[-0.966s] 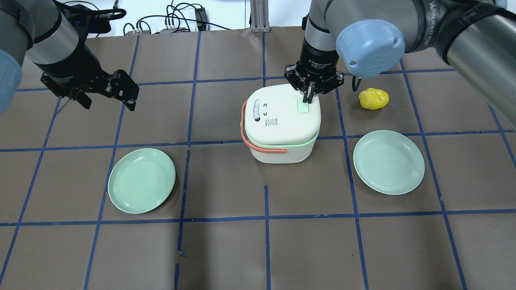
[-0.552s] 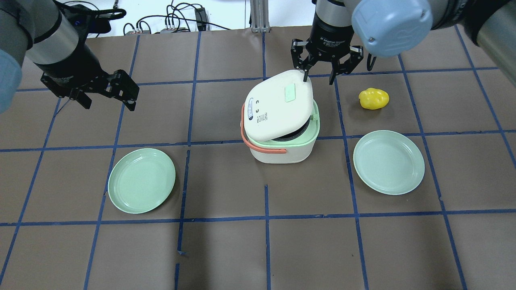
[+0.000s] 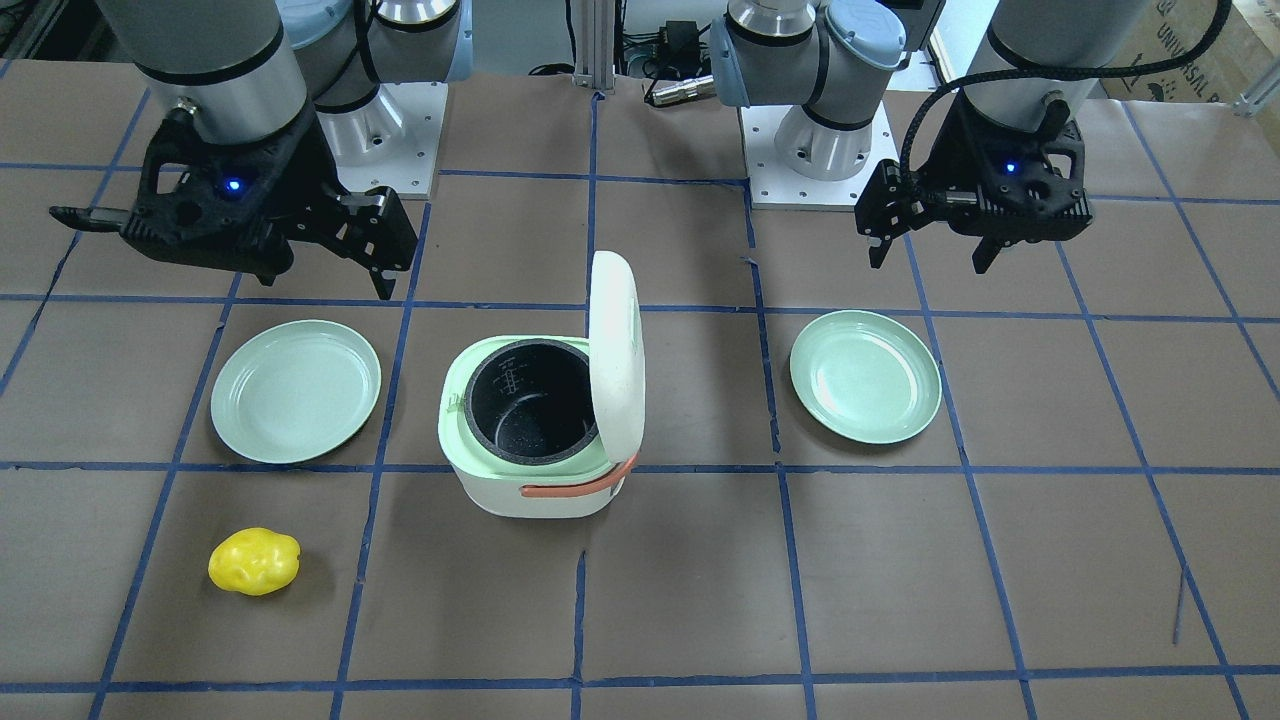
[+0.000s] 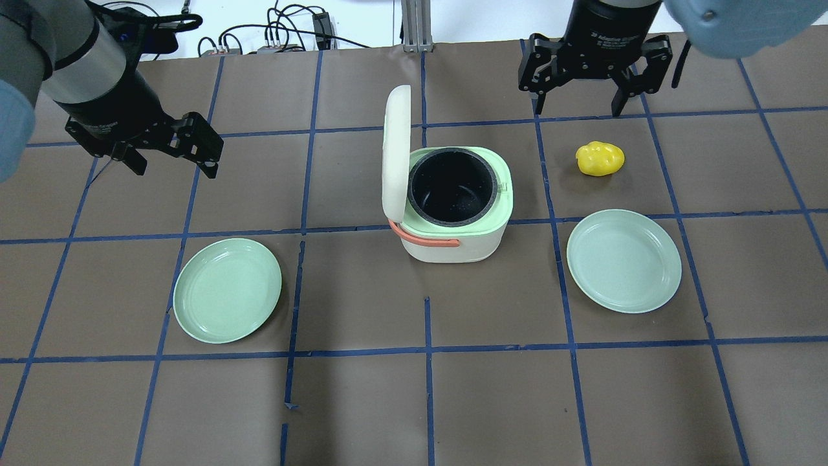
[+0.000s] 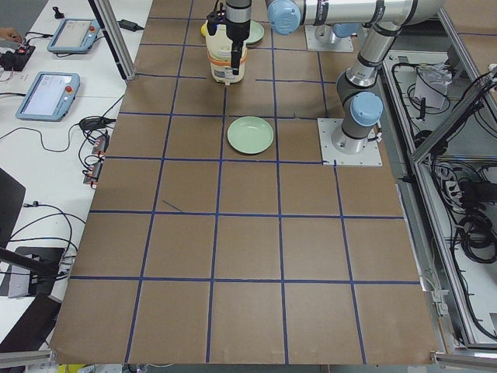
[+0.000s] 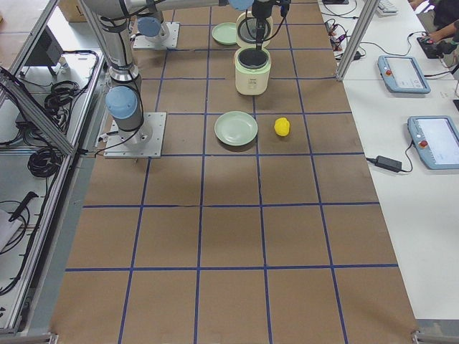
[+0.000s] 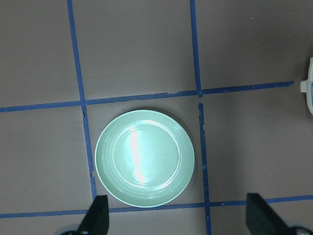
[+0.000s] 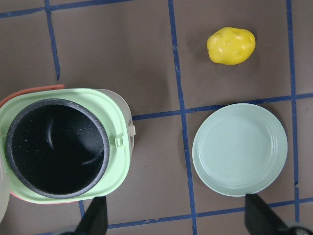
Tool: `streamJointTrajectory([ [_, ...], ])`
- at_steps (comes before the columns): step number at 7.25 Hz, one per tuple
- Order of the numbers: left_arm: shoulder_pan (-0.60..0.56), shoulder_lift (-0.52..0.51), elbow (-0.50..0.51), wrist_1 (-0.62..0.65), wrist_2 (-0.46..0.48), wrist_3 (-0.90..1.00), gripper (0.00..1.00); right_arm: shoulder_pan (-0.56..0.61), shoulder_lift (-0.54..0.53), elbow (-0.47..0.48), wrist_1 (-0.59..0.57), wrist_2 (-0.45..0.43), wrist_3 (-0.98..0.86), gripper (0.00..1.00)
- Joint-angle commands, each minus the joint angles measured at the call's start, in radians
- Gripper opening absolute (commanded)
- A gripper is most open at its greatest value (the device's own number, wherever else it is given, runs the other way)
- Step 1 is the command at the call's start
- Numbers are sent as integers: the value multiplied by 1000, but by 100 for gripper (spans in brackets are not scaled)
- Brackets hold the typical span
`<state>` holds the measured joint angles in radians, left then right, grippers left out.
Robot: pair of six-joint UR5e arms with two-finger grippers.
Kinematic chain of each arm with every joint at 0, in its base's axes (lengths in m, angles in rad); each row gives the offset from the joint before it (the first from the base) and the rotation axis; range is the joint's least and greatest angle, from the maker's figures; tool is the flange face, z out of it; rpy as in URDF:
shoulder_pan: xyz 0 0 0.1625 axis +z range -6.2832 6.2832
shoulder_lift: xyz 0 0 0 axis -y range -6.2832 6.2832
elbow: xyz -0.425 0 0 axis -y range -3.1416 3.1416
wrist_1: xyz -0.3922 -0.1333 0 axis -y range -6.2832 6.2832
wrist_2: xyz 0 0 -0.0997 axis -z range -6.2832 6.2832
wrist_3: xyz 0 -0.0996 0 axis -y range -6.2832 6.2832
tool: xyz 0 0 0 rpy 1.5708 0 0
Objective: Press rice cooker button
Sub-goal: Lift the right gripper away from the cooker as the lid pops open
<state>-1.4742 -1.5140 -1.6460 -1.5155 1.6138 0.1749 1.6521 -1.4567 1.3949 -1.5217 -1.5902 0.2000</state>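
The white rice cooker [image 4: 453, 243] with a green rim and an orange handle stands mid-table. Its lid [image 4: 396, 152] stands upright on the left side, and the black inner pot [image 4: 453, 188] is exposed. It also shows in the front view [image 3: 530, 490] and the right wrist view [image 8: 122, 147]. The lid's green button is hidden. My right gripper [image 4: 577, 97] is open and empty, high behind and to the right of the cooker. My left gripper [image 4: 174, 162] is open and empty, far to the left.
A yellow potato-like toy [image 4: 600, 158] lies right of the cooker. A green plate [image 4: 624, 260] lies at the front right. Another green plate [image 4: 227, 290] lies at the front left, below my left gripper [image 7: 178, 220]. Cables lie beyond the table's far edge.
My right gripper was shut with its tips on the lid's button. It has lifted away back and to the right and opened. The lid has swung up to upright. The left arm has not moved.
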Motion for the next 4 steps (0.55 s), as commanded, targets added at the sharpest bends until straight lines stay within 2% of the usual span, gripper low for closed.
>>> streamJointTrajectory([
  [1, 0, 0, 0, 0, 0, 0, 100, -12, -14, 9, 14, 7, -8, 100],
  [4, 0, 0, 0, 0, 0, 0, 100, -6, -16, 18, 15, 25, -8, 100],
])
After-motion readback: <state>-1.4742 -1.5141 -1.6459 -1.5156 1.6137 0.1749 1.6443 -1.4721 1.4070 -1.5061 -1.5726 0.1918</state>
